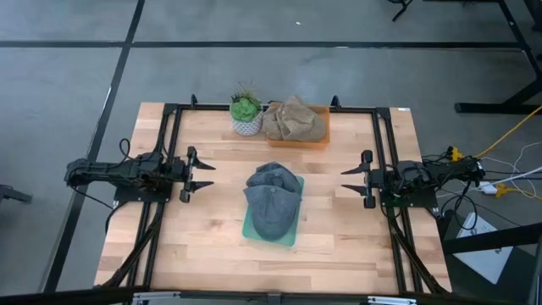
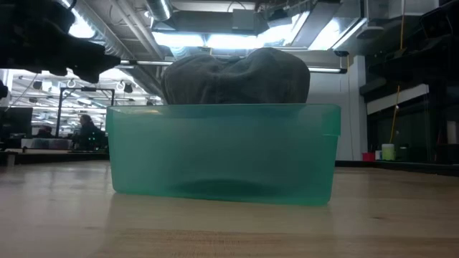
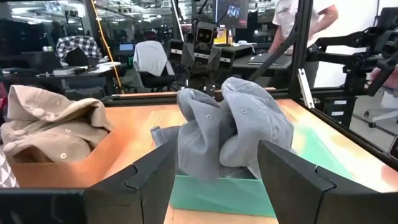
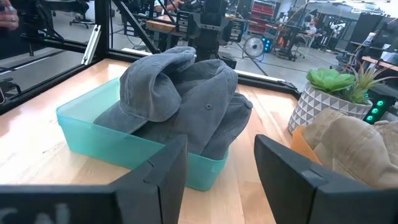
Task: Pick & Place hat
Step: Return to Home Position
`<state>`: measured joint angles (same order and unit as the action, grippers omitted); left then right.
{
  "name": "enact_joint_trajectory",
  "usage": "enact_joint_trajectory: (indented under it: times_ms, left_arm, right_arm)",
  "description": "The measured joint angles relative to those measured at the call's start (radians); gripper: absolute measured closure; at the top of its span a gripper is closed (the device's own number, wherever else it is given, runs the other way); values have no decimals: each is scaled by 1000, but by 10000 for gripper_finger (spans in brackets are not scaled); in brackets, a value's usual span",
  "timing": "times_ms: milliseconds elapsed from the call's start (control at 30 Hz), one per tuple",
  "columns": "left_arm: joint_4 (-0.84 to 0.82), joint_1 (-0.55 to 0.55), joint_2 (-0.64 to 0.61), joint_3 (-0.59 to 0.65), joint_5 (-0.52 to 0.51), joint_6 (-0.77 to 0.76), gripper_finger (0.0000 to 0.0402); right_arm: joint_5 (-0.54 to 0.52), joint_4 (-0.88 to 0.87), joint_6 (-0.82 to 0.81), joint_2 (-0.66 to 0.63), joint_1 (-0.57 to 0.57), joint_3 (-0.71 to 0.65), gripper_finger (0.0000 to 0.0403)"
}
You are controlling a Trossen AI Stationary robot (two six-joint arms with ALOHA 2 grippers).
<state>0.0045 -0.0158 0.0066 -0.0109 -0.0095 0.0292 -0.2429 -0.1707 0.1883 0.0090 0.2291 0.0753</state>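
while the left tool (image 1: 210,174) and right tool (image 1: 345,181) gape empty at opposite sides of the surface (image 1: 169,246), the grey-blue caps (image 1: 273,199) lie heaped in the green bin (image 1: 269,239) between them.

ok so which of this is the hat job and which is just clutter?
Job: blue caps, piled in the green bin; left claw, right claw, both open, either side.
Lying about: potted plant; probably the tan caps in the orange bin.
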Motion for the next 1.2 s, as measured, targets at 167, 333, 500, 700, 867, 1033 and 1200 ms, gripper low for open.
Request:
enact_joint_trajectory:
  times_ms: [167,333,500,700,867,1033,1200]
  left_arm:
    - [0,16,8,0,0,-3,182]
    - [0,20,9,0,1,0,181]
    - [0,20,9,0,1,-8,183]
    - [0,20,9,0,1,-8,181]
    - [0,20,9,0,1,-8,182]
    - [0,20,9,0,1,-8,181]
    - [0,20,9,0,1,-8,183]
  right_arm:
    - [0,0,0,0,0,0,218]
    - [0,0,0,0,0,0,218]
    - [0,0,0,0,0,0,218]
    - [0,0,0,0,0,0,218]
    - [0,0,0,0,0,0,218]
    - [0,0,0,0,0,0,218]
    - [0,0,0,0,0,0,218]
